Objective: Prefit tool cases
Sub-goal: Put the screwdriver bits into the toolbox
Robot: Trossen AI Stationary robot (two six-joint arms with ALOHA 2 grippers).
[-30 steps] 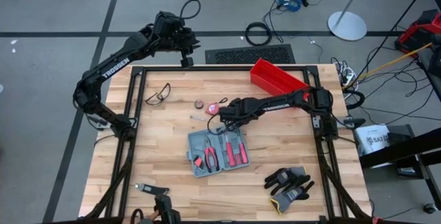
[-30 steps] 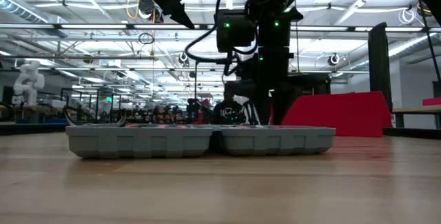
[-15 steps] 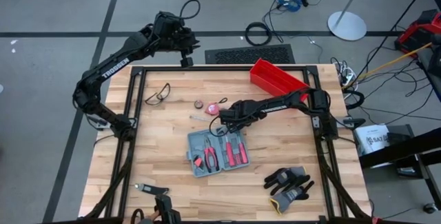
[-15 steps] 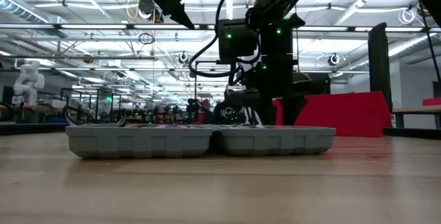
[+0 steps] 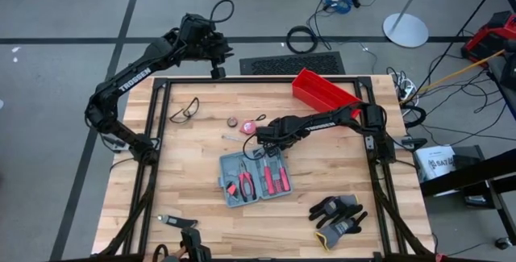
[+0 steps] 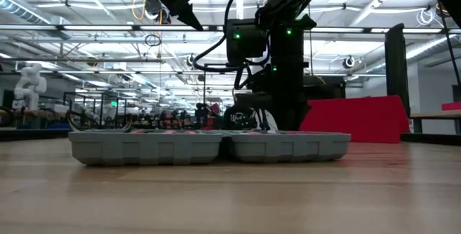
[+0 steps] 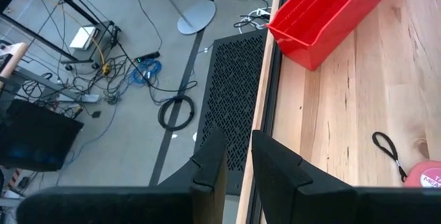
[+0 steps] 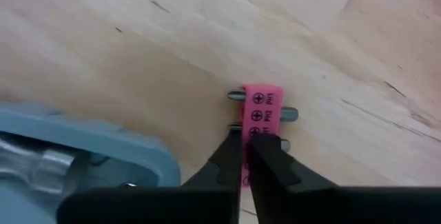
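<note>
Beside the open tool case [image 5: 253, 178] at mid-bench: right gripper [image 8: 245, 148] low, jaws closed on pink bit holder [image 8: 261, 110], probably for seating in a slot. Left gripper [image 7: 234, 156] parked beyond bench edge, jaws slightly apart, empty.

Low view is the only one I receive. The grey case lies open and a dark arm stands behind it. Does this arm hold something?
Observer: Yes. The right hand is shut on a pink bit holder that lies on the wood.
Operator: Is the holder inside the case?
Observer: No, it lies outside, just beside the rim of the tool case.
Operator: And the other arm?
Observer: The left hand waits over the far edge of the table, holding nothing.
</note>
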